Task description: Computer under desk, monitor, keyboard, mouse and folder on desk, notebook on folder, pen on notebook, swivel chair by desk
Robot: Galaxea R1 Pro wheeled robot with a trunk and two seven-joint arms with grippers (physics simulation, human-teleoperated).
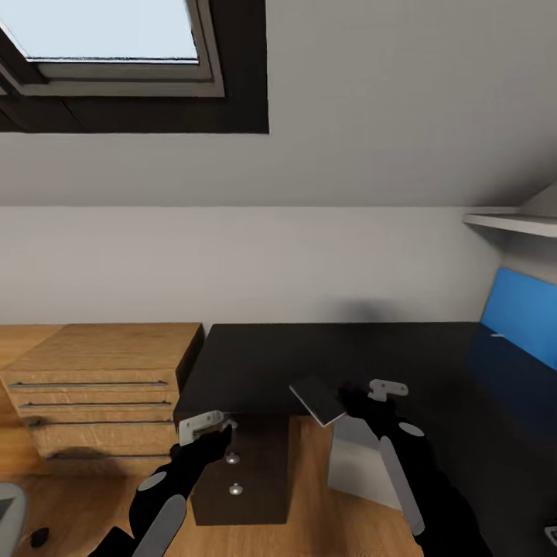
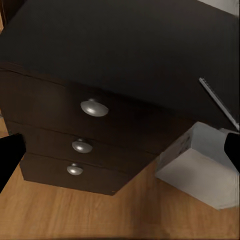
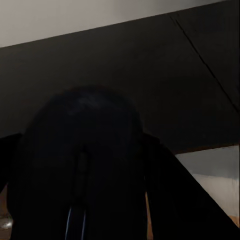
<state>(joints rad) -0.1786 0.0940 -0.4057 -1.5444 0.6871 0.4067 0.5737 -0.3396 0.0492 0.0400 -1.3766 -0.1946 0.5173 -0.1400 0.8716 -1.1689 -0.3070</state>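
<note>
My right pincer (image 1: 357,402) grips the mouse (image 3: 82,165), held over the surface (image 1: 325,356) edge for placing. Notebook (image 1: 317,400) overhangs that edge just beside it. Left pincer (image 1: 224,427) hangs empty, spread, by the drawers (image 2: 90,107). Computer (image 2: 205,170) sits underneath.

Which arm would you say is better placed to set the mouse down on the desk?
Right. The right gripper already seems to hold the mouse, above the desk top. The left gripper is empty and open, down by the drawers.
</note>
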